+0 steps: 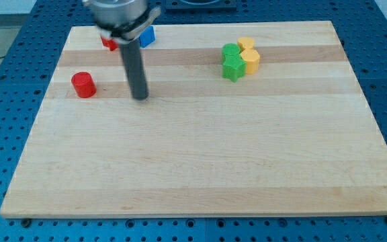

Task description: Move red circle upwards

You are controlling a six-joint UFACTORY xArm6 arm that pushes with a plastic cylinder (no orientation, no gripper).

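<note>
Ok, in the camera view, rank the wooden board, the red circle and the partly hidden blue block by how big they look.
1. wooden board, by far the largest.
2. red circle.
3. blue block, though the arm covers part of it and it sits farther up the view, so its rank below the red circle is unsure.

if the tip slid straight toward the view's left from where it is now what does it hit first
Probably the red circle. My tip sits to its right, slightly nearer the view's bottom, with bare board between them, so it might only clip the circle's lower edge.
</note>
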